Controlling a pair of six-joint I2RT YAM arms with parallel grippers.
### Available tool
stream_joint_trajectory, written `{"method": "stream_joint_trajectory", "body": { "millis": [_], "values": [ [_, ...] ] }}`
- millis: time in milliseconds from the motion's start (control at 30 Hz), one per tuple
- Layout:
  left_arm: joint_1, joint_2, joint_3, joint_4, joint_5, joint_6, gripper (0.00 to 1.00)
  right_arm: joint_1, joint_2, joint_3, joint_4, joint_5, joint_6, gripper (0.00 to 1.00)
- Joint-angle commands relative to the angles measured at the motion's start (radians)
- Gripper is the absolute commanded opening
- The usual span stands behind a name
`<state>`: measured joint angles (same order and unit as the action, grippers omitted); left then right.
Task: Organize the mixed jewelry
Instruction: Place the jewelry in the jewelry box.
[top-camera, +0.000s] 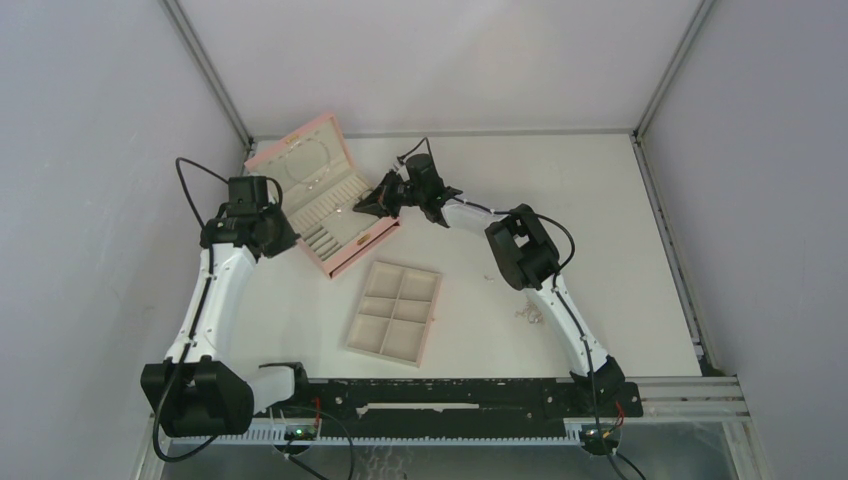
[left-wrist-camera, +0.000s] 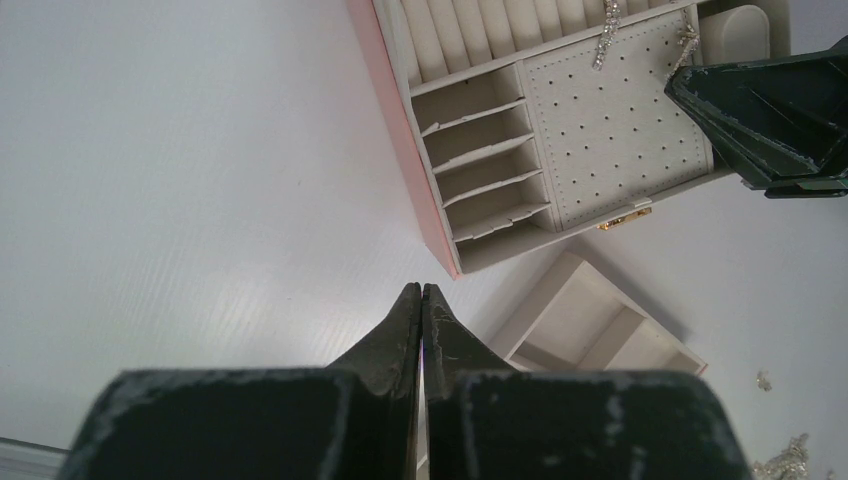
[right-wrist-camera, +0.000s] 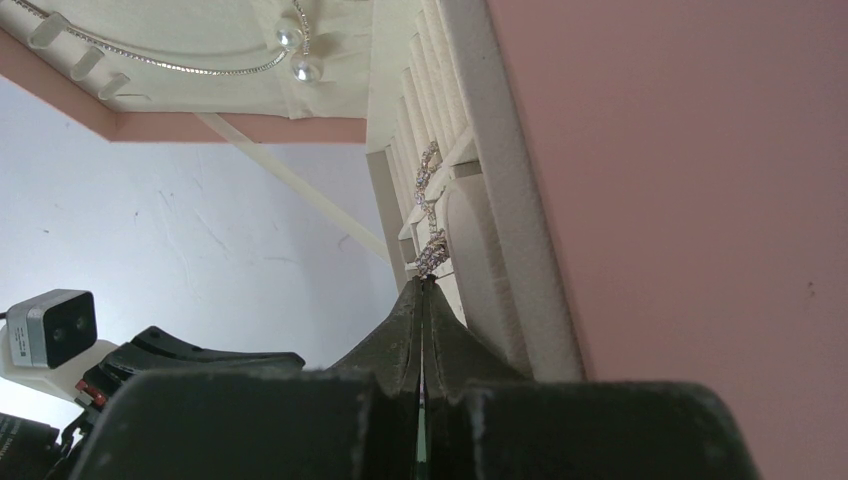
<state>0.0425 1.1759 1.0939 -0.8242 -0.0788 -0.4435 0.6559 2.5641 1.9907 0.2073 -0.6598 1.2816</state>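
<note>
As my right gripper (right-wrist-camera: 424, 288) is hovering with jaws pressed together, a sparkling stone-set strand (right-wrist-camera: 431, 250) is lying at 12 o'clock, right at the tips, draped on the pink box (right-wrist-camera: 700, 200). The box wall is crowding 3 o'clock, and bare table (right-wrist-camera: 200, 230) is opening at 9. My left gripper (left-wrist-camera: 421, 300), likewise closed, is holding nothing, with loose silver pieces (left-wrist-camera: 790, 462) sitting at 4 o'clock.

Left arm (top-camera: 215, 290) angles up, elbow outward. Left gripper (left-wrist-camera: 421, 292) jaws pressed together. Right arm (top-camera: 520, 250) reaches forward-left. Right gripper (right-wrist-camera: 424, 287) jaws closed tight.
</note>
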Motion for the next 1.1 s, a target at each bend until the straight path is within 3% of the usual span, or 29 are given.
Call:
{"method": "stream_joint_trajectory", "body": {
  "millis": [0, 1067],
  "values": [
    [0.011, -0.019, 0.008, 0.019, -0.013, 0.022, 0.04, 0.025, -0.001, 0.036, -0.036, -0.021, -0.001, 0.0],
    [0.01, -0.018, 0.014, 0.017, -0.014, 0.025, 0.04, 0.002, 0.005, 0.038, -0.036, 0.002, 0.007, 0.0]
  ]
}}
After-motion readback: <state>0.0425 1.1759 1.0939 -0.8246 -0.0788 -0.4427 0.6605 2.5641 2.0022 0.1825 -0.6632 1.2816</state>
